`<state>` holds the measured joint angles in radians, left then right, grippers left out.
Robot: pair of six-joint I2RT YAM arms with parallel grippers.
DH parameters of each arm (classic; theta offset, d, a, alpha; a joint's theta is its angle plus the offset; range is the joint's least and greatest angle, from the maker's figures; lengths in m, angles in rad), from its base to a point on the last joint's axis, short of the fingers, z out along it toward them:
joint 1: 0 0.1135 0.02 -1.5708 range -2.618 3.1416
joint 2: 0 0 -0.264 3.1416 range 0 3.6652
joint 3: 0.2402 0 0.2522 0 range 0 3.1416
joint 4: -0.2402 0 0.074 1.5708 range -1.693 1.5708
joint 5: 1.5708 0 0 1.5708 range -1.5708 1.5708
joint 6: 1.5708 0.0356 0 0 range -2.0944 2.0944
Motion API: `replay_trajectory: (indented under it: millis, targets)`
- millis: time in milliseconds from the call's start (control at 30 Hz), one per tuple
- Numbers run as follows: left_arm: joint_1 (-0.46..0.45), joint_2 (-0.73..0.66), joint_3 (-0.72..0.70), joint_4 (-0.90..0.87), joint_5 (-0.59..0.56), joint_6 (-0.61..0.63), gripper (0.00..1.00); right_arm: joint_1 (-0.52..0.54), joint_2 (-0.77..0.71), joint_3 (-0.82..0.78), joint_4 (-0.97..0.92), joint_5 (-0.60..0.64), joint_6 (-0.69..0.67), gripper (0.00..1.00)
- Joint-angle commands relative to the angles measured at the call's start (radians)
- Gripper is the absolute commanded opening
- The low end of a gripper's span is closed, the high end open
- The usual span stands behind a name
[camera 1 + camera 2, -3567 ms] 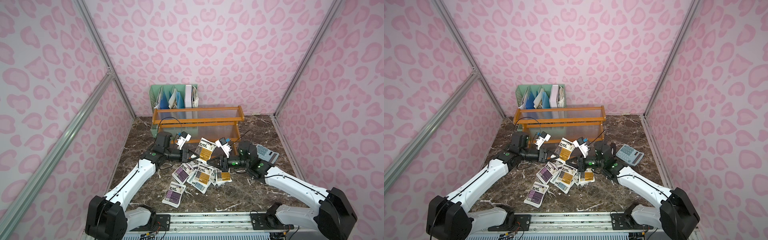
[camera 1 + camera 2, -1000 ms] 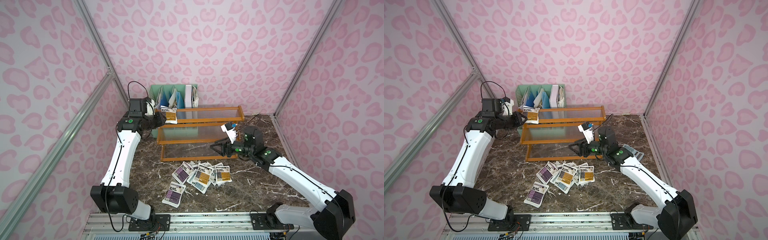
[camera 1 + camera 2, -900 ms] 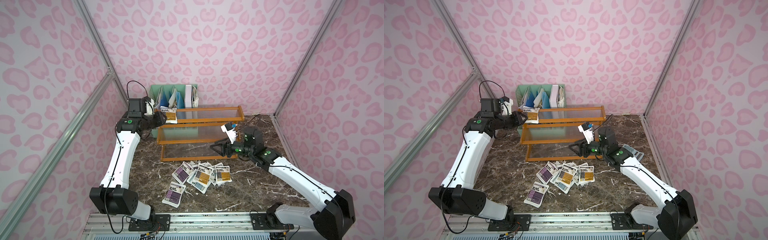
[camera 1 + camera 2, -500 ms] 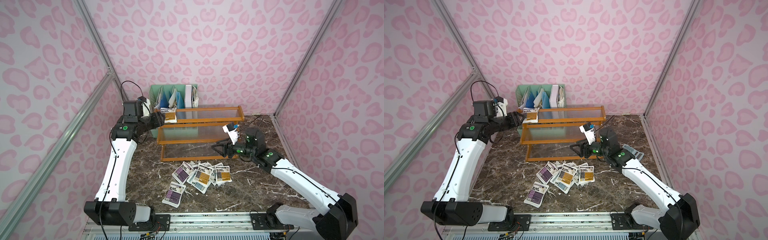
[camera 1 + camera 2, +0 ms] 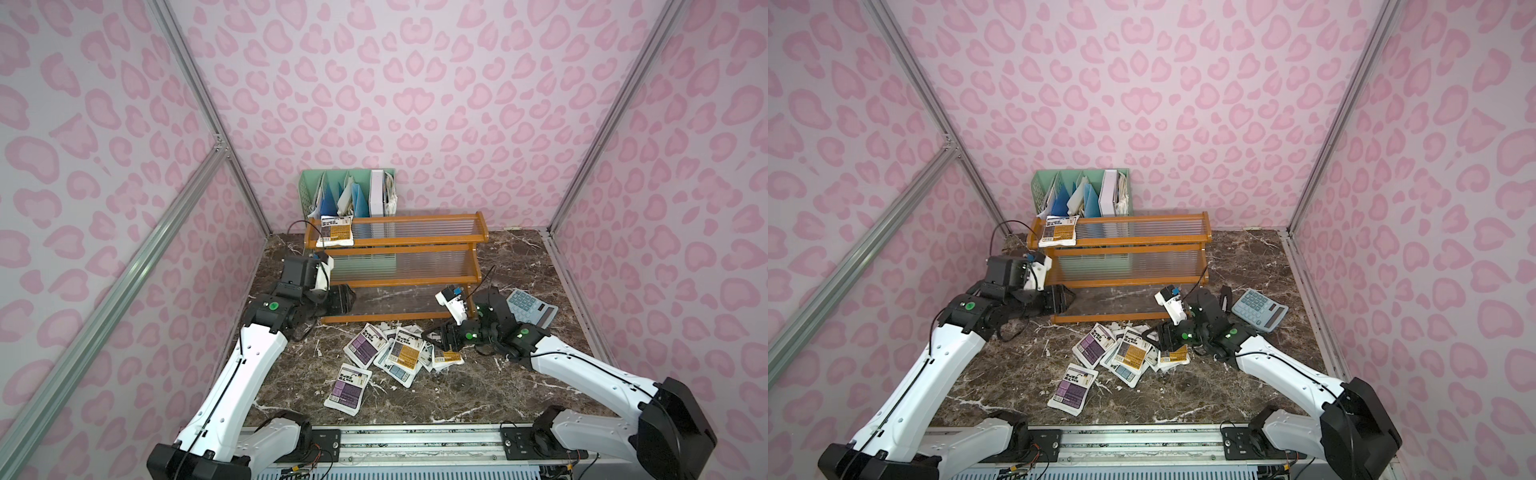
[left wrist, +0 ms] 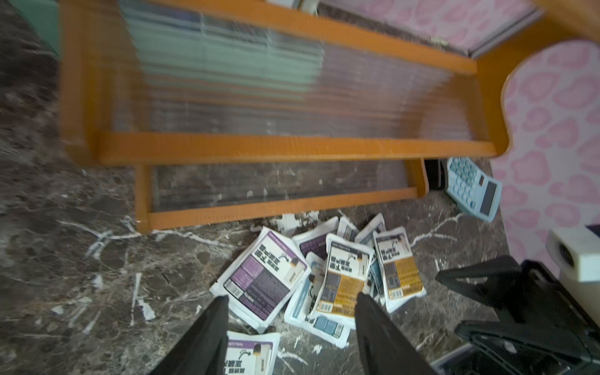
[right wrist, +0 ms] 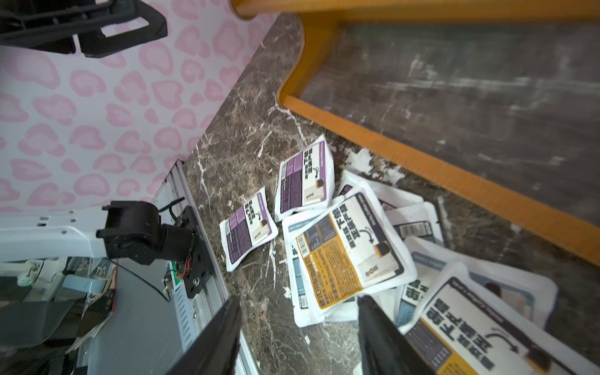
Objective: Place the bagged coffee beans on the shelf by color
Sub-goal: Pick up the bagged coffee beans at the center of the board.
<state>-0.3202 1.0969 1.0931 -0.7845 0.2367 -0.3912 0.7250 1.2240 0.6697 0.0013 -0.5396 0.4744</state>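
A: Grippers?
B: Both spread, empty. L gripper [image 5: 347,300] by the shelf's [image 5: 415,239] left end, low down; R gripper [image 5: 438,337] at the heap's [image 5: 365,349] right edge.
A: Pouches?
B: One orange pouch [image 5: 336,231] flat on top tier, left end. Rest heaped on the table [image 5: 478,386] in front of the shelf.
A: Who's nearer?
B: R arm. The top orange pouch [image 7: 349,250] lies just ahead of its tips, skewed to the jaws; prob. needs a wrist turn.

Bright and even in both top views, softly lit from overhead, with faint shadows under the shelf [image 5: 415,241]. Bowed at the edges. Motion-smeared over the shelf in the left wrist view; crisper on the pouches [image 7: 347,256] in the right wrist view.
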Motion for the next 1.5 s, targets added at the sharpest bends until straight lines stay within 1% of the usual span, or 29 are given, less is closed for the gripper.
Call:
replay_trajectory:
  millis: [0,133,233,333,500,667,1000,1300,1467]
  targets:
    - [-0.069,-0.005,-0.073,0.05,0.075,-0.005,0.64,0.014,0.034,-0.036,0.118,-0.017,0.052,0.58]
    - [-0.104,0.051,-0.121,0.116,0.169,0.032,0.64,0.016,0.085,-0.074,0.171,-0.053,0.078,0.58]
    - [-0.106,0.139,-0.095,0.105,0.248,0.083,0.63,0.02,0.123,-0.091,0.193,-0.07,0.084,0.57]
    - [-0.117,0.242,-0.069,0.093,0.306,0.105,0.62,0.029,0.16,-0.101,0.207,-0.082,0.091,0.56]
    - [-0.152,0.345,-0.062,0.08,0.3,0.136,0.61,0.045,0.181,-0.141,0.259,-0.087,0.118,0.56]
    - [-0.173,0.37,-0.067,0.074,0.304,0.151,0.58,0.045,0.193,-0.165,0.287,-0.088,0.121,0.56]
    - [-0.198,0.462,-0.052,0.053,0.273,0.167,0.52,0.042,0.306,-0.136,0.346,-0.097,0.098,0.55]
    - [-0.223,0.574,-0.01,0.03,0.241,0.177,0.4,0.032,0.393,-0.11,0.442,-0.111,0.119,0.53]
    - [-0.232,0.621,0.004,0.021,0.241,0.185,0.37,0.032,0.427,-0.113,0.507,-0.12,0.142,0.5]
